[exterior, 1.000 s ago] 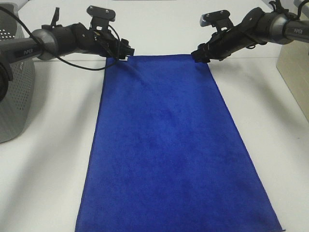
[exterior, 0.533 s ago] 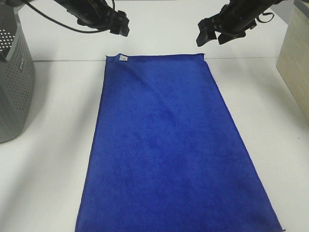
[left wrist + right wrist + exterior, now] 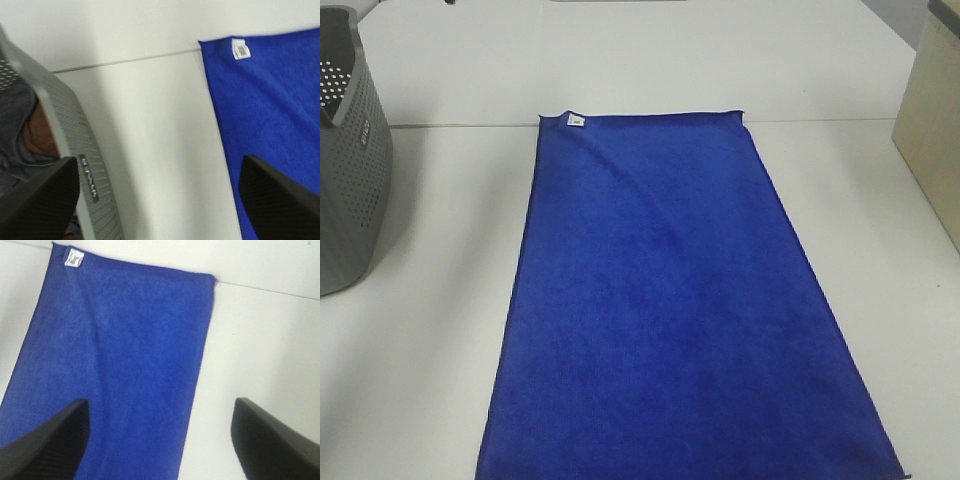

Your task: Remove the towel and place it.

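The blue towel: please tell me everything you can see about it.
The towel is a long rectangle of royal-blue plush cloth, spread flat on the white table, with faint creases. A small white tag sits at its far left corner. The near edge runs out of view. Neither gripper touches it; the grey basket stands apart, to its left.

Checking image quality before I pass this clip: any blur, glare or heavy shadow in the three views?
Exterior high view: even light, sharp, only a soft shadow beside the basket; no glare on the towel. Left wrist view: slightly soft, dark blurred fingertips in the near foreground. Right wrist view: towel fairly crisp, fingertips out of focus.
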`<move>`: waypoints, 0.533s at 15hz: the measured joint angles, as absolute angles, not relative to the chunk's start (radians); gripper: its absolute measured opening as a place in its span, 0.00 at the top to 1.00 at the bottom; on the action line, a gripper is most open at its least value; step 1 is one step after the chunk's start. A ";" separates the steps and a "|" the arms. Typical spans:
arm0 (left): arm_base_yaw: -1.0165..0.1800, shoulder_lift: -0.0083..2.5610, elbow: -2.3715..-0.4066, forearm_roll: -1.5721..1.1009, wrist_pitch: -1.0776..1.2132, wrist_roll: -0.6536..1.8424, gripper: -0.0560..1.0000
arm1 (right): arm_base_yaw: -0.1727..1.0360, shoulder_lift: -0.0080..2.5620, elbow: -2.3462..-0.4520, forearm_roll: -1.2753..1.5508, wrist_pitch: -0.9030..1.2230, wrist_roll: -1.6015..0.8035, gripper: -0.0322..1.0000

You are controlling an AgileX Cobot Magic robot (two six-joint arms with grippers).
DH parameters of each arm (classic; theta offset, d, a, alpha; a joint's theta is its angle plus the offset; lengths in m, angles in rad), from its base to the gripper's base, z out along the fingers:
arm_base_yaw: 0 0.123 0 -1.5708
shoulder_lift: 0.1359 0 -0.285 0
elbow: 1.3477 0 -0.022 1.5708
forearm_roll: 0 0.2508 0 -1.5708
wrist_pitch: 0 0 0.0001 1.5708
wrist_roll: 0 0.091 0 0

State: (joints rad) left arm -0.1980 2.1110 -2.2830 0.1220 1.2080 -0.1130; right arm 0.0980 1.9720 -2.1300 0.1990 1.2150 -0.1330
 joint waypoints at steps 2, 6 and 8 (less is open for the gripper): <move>-0.117 2.053 -2.283 0.083 1.210 -0.132 0.19 | 0.072 1.921 -2.130 0.175 1.216 -0.078 0.23; -0.075 1.827 -2.057 0.000 1.213 -0.080 0.19 | 0.068 1.642 -1.904 0.193 1.215 -0.044 0.23; -0.075 1.647 -1.847 0.013 1.213 -0.071 0.19 | 0.068 1.436 -1.659 0.195 1.216 -0.036 0.23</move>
State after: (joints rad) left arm -0.0750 1.6470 -1.8470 0.0130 1.2130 -0.0710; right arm 0.0680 1.4360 -1.6590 0.1950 1.2160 -0.0360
